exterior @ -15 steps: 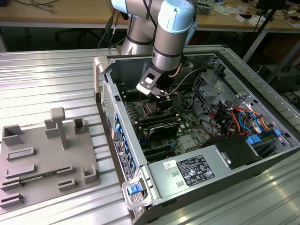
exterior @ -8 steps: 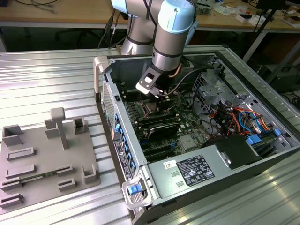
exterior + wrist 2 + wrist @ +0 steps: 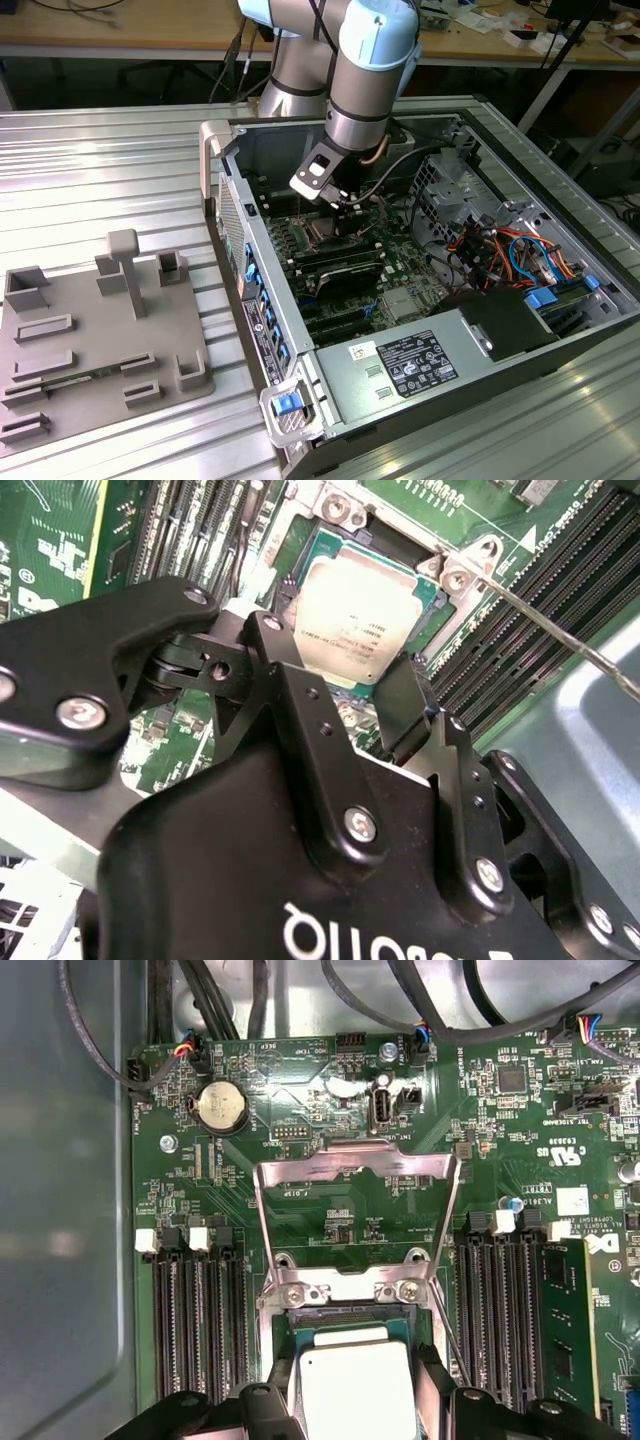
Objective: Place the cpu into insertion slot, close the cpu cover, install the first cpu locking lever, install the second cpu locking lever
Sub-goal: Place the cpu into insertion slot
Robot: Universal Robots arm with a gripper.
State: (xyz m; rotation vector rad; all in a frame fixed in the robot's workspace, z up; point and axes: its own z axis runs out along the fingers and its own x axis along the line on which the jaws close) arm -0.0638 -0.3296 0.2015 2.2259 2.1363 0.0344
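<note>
At the exterior view's left, a flat grey plastic plate [image 3: 60, 330] with blocky upright holders lies on the ribbed sheet-metal tabletop [image 3: 110, 160]. Just beside it, toward the middle, stands an open computer case [image 3: 258, 300], its grey steel walls boxing in a green circuit board [image 3: 400, 270]. The arm [image 3: 365, 70], a smooth silver tube with pale blue joint caps, reaches down into the case over the board. At the exterior view's right, orange and blue cables [image 3: 520, 250] bunch inside the case.

In the second wrist view the matte black claw [image 3: 335, 652] is closed on the chip [image 3: 360, 605]. The chip is a small flat square with a dull silver-grey top and a thin green rim, and one angular finger [image 3: 265, 630] lies against each of two opposite edges. It is held right at the socket [image 3: 340, 1318], a dark square well in a screwed metal frame. Whether it is fully seated cannot be told.

In the first wrist view the cover [image 3: 355, 1165], a thin silvery stamped frame with a square window, is swung open away from the socket. A thin steel wire lever [image 3: 560, 645] slants past one corner. Long black ribbed memory slots [image 3: 195, 1330] flank the socket.
</note>
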